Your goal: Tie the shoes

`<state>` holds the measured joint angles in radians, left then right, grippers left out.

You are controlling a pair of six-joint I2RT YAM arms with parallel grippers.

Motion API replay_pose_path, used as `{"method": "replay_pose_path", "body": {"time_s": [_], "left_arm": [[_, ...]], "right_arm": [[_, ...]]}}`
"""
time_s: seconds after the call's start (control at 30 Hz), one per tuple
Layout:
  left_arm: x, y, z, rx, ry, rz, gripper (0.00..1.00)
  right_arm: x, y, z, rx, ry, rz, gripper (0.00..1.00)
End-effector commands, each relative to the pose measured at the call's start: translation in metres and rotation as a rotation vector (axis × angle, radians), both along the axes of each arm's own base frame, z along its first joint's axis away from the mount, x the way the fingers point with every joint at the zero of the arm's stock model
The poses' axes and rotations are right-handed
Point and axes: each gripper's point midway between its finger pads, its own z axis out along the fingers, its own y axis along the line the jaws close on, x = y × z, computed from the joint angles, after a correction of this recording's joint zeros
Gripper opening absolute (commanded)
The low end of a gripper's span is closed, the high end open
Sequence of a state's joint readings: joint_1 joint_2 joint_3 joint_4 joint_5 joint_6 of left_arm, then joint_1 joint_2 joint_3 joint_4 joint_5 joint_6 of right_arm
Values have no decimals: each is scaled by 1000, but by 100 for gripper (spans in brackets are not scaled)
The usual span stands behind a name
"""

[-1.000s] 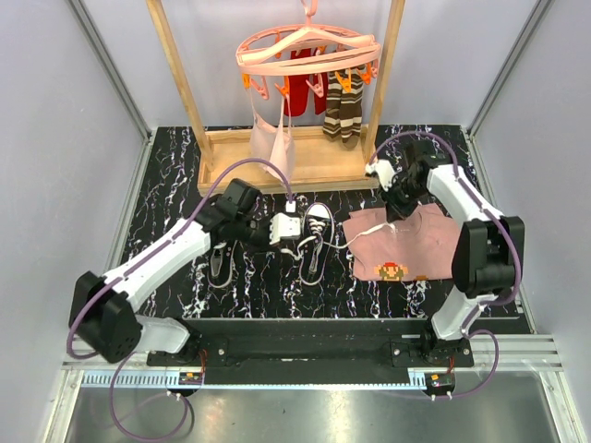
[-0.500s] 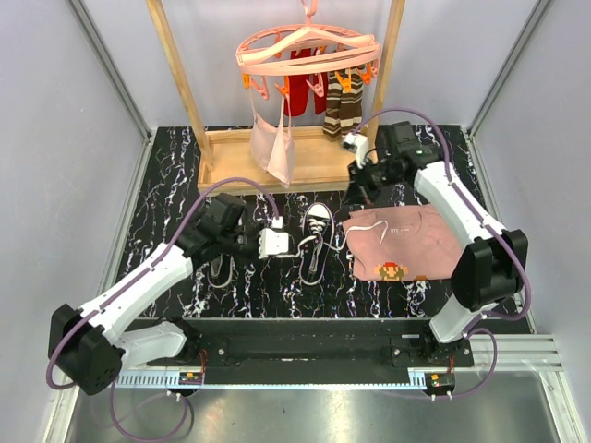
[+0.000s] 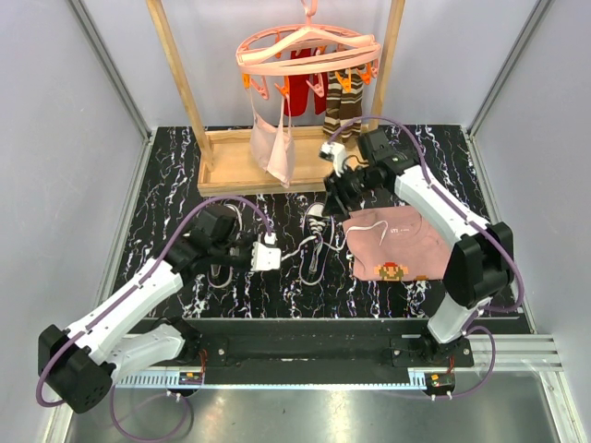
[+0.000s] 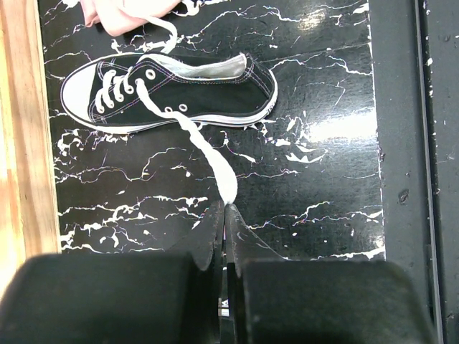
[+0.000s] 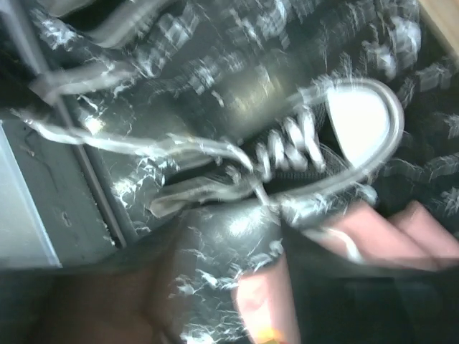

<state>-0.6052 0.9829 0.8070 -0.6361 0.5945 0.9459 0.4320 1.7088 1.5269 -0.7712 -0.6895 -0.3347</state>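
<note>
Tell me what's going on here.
Two robot arms are working on a black sneaker. The left claw is shut on one white lace, stretched out from it. The right claw hovers near the toe, half open. The other lace end lies loose on the pink cloth. No knot is tied yet.
</note>
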Motion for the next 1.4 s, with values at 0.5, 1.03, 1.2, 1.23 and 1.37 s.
{"method": "replay_pose_path", "body": {"time_s": [0.5,1.03,1.2,1.23,1.37], "left_arm": [[6,-10,1,1,15,-27,0],[8,-9,2,4,0,-22,0],[7,-9,7,-29,-72,-40,0],[9,-9,12,-40,-99,-37,0],[9,-7,12,-42,-133,-42,0]], "right_arm": [[37,-192,-109,-485,71,-212,72],[32,-132,-46,-148,47,-183,0],[-3,-46,22,38,-18,-20,0],[-8,-33,28,55,-26,7,0],[-21,27,48,126,-24,79,0]]}}
